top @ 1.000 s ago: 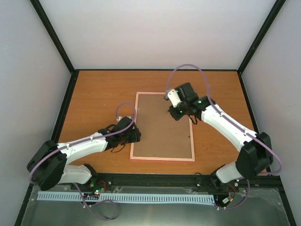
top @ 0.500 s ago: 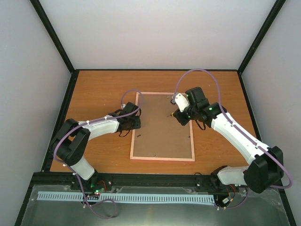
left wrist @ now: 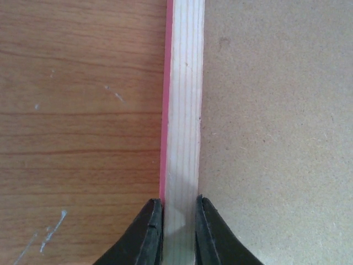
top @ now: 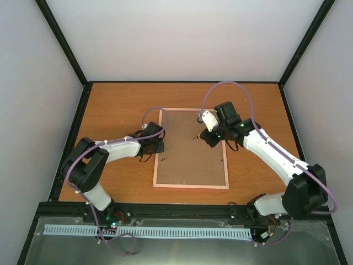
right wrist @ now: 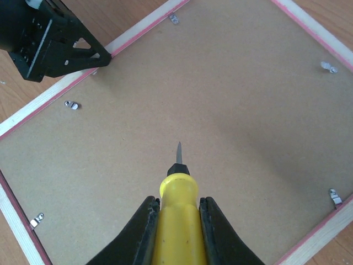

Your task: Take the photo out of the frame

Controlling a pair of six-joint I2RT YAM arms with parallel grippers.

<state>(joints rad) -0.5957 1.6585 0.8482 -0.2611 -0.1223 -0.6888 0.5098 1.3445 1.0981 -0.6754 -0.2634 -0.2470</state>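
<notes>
The frame (top: 190, 186) lies face down on the table, its pale wood rail with pink edge around the brown backing board (top: 190, 149). The photo is hidden under that board. My left gripper (top: 157, 144) sits at the frame's left side. In the left wrist view, the left gripper (left wrist: 179, 207) is shut on the frame's rail (left wrist: 183, 110), one finger against each side. My right gripper (right wrist: 178, 201) is shut on a yellow-handled screwdriver (right wrist: 177, 226) and hovers over the board's upper right part (top: 205, 135). The tip points down at the bare board.
Small metal tabs hold the board along the rails (right wrist: 72, 104) (right wrist: 174, 18) (right wrist: 329, 67) (right wrist: 335, 197). Orange-brown tabletop (top: 116, 105) surrounds the frame. White walls with black posts close in the back and sides.
The left gripper slid up along the frame's left edge and closed on the rail. The right gripper with the screwdriver shifted slightly over the board.
</notes>
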